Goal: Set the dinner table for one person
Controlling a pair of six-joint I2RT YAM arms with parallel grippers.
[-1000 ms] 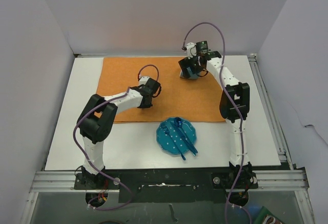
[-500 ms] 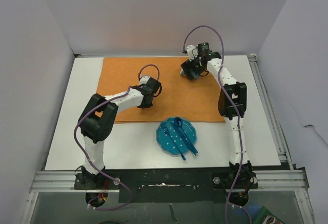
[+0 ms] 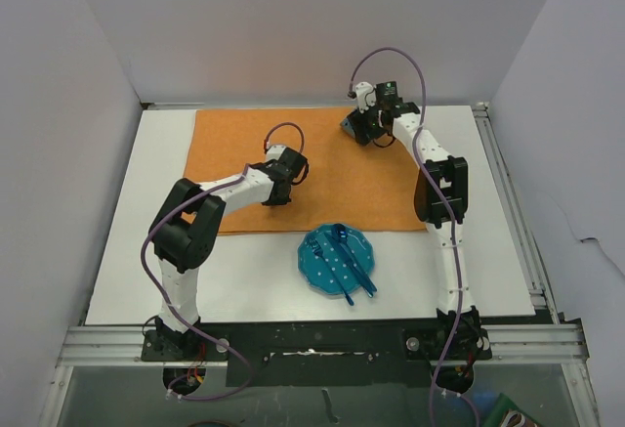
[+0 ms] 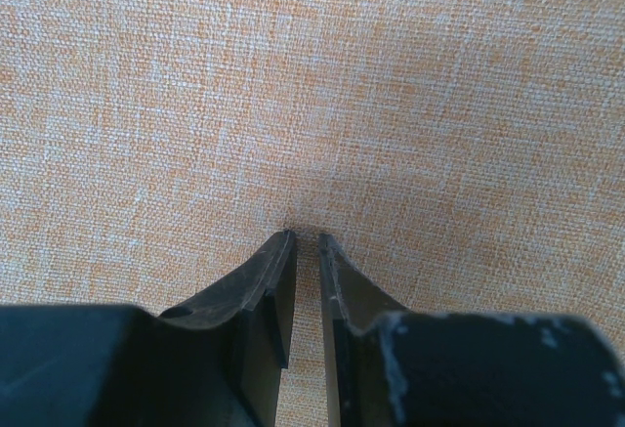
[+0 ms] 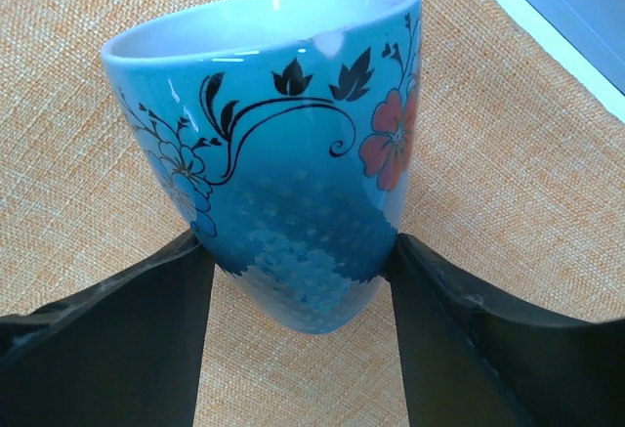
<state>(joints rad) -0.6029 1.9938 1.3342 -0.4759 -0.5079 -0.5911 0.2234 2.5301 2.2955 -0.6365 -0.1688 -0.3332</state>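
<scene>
The dinner table (image 3: 146,251) is a white tabletop with an orange cloth (image 3: 234,144) over its far half. My right gripper (image 3: 359,126) is shut on a blue cup (image 5: 283,144) with red flowers and black vines. It holds the cup tilted on the cloth's far right part. In the right wrist view the fingers (image 5: 127,329) press both sides of the cup's lower body. My left gripper (image 3: 279,192) rests low over the middle of the cloth, jaws nearly together and empty (image 4: 303,241). A blue dotted plate (image 3: 322,269) lies near the front centre.
Blue cutlery (image 3: 350,259), a fork among it, lies on the plate. The cloth's far edge and a strip of white table (image 5: 547,31) lie just beyond the cup. White walls close in the back and both sides.
My right gripper has come down and just closed on the cup. The left arm, the plate and the cutlery have not moved.
</scene>
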